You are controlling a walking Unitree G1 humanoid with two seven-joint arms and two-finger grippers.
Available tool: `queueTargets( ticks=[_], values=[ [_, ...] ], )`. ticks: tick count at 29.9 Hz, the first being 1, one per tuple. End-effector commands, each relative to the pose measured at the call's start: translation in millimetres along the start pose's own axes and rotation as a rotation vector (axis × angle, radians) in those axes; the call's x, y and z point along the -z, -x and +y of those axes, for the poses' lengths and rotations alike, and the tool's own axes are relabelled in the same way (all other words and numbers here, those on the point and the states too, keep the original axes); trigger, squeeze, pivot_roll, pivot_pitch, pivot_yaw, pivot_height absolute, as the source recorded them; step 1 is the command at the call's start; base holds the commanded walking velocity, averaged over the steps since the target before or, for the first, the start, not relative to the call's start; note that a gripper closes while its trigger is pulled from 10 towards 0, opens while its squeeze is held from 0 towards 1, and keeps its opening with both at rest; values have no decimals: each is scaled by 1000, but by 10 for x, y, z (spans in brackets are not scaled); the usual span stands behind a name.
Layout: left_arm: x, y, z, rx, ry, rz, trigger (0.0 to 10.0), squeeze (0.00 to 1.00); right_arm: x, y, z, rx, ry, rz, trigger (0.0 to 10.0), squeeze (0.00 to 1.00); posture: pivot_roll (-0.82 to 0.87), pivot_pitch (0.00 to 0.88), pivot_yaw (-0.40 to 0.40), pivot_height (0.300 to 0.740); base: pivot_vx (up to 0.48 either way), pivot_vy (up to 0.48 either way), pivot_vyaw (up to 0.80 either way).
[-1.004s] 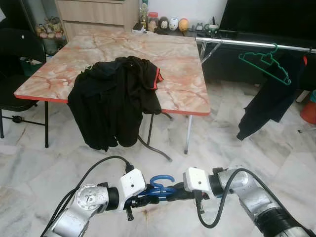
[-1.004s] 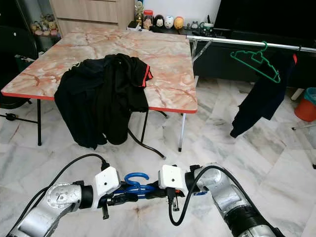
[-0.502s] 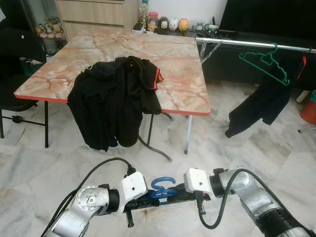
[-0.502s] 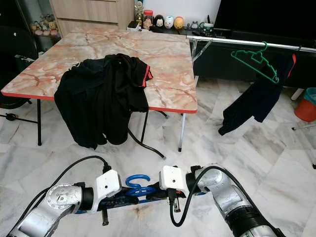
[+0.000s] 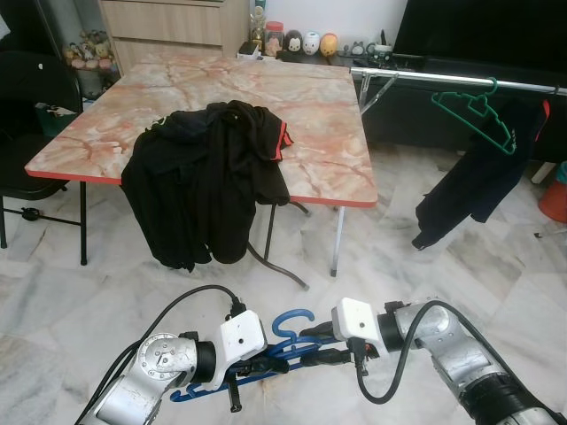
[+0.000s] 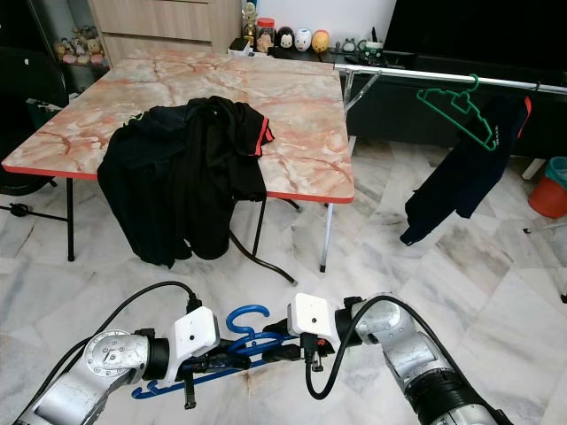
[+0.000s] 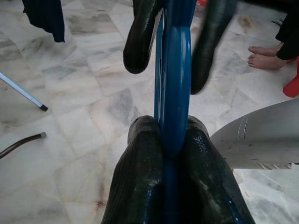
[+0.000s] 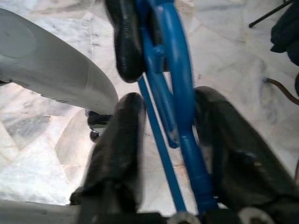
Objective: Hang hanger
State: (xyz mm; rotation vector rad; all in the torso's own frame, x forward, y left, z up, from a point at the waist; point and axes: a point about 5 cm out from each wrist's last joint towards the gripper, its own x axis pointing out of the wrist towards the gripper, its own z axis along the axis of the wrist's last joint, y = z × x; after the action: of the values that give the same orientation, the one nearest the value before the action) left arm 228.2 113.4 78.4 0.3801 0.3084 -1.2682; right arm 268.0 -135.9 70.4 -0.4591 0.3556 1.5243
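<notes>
Upper left of the head views: marble-top table (image 5: 310, 133) w/ a heap of black clothes (image 5: 208, 181) draped over its front edge.

Bottom centre-left: left gripper (image 5: 266, 352) is clamped on the blue hanger (image 6: 213, 354); in the left wrist view its 2 fingers (image 7: 140, 177) press the bar from both sides. 0.5 s ago only the hook and a short stretch of bar showed between the wrists; now the hanger has swung down and out, and its long lower bar runs toward the lower left of the frame, hook pointing up.

Bottom centre-right: right gripper (image 5: 314, 345) sits around the hanger just under the hook. In the right wrist view its fingers (image 8: 121, 154) stand on either side of the bar w/ a gap, so it looks slack, not pinching.

Upper right: clothes rail (image 5: 461, 81) w/ a green hanger (image 5: 474, 111) and a dark garment (image 5: 478, 177); the garment has swung back toward the right since 0.5 s ago.

Judgement: looks like a handover to the left arm, freeing the hanger's hook. Rail is well apart, so carry and hang are not yet done.
</notes>
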Motion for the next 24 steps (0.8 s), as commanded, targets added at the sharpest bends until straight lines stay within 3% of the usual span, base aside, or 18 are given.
queueTargets(
  ticks=[1,10,17,21,22,23,24],
  values=[
    [42,68,58,-39,3,16,0,0,-46,10,39,-37,11,-33,10000,1000,106,0,-89,740,0,0,0],
    [195,113,75,-39,-37,93,0,0,-34,60,48,-71,19,-4,10000,1000,101,0,-92,740,0,0,0],
    [310,198,75,-24,-86,173,0,0,-40,88,-30,-22,34,14,10000,1000,102,0,-93,740,0,0,0],
    [381,250,152,-101,-76,189,0,0,-53,134,-110,59,48,19,10000,1000,98,0,-89,740,0,0,0],
    [443,276,166,-126,-62,202,0,0,-39,164,-156,115,51,29,10000,439,100,0,-90,740,0,0,0],
    [486,292,173,-141,-53,210,0,0,-28,183,-185,151,53,36,10000,439,100,0,-90,740,0,0,0],
    [635,343,202,-209,-30,236,2039,0,23,253,-314,306,47,72,10000,0,104,0,-89,740,0,0,0]
  ],
)
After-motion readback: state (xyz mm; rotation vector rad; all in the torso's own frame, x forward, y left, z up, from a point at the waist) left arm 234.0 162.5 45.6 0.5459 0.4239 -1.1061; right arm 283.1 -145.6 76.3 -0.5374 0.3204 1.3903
